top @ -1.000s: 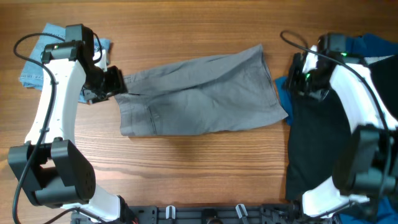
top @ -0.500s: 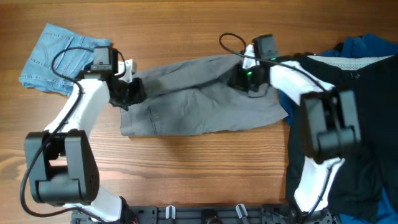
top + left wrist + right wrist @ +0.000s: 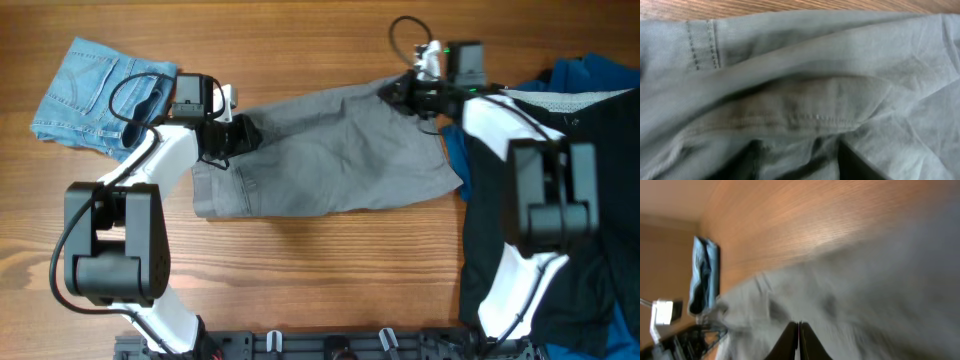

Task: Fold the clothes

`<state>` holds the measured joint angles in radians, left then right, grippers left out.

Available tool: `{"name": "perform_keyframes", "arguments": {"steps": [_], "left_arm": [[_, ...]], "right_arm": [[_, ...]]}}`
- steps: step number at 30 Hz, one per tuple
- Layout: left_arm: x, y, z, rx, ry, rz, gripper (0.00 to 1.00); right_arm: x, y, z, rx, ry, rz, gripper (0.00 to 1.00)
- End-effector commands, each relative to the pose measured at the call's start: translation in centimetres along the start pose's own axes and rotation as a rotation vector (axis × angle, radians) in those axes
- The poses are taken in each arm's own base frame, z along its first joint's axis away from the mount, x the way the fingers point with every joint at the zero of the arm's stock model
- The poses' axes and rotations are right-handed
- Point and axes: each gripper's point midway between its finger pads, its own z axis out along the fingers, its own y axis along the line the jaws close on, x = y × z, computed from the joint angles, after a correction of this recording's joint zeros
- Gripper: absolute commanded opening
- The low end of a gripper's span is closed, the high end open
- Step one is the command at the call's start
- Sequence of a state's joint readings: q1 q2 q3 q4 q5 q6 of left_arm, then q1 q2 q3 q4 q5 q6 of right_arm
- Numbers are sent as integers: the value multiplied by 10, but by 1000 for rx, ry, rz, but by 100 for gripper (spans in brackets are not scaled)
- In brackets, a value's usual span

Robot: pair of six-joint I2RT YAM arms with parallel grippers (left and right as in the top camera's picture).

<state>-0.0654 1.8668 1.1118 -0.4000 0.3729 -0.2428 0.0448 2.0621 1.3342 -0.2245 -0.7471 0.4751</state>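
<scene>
Creased grey cotton shorts point(image 3: 330, 150) lie flat on grained wooden table point(image 3: 300, 280).

left arm reaches in from the left edge, elbow bent, left gripper point(image 3: 243, 134) low on the cloth, fingers point(image 3: 852, 162) spread with fabric between. right arm stretches to the far side, right gripper point(image 3: 392, 90) down at the cloth's top corner, fingertips point(image 3: 799, 341) pressed together.

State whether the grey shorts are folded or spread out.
Folded: the grey shorts lie doubled in a long strip across the table, only their top edge rumpled.
</scene>
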Motion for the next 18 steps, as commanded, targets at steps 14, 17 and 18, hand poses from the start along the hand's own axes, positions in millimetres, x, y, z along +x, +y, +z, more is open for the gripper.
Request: {"name": "perform_keyframes", "arguments": {"steps": [14,17,18], "left_arm": [[77,60,-88,-314,318,-197,84],[100,70,-81,-343,362,-272,86],[106,74,-78,-347,369,-285,88]], "right_arm": [[105,-66,-112,643,299,-3,32],[107,-66,-112,640,307,2,43],[107,-65,-112,637,307,3,47]]}}
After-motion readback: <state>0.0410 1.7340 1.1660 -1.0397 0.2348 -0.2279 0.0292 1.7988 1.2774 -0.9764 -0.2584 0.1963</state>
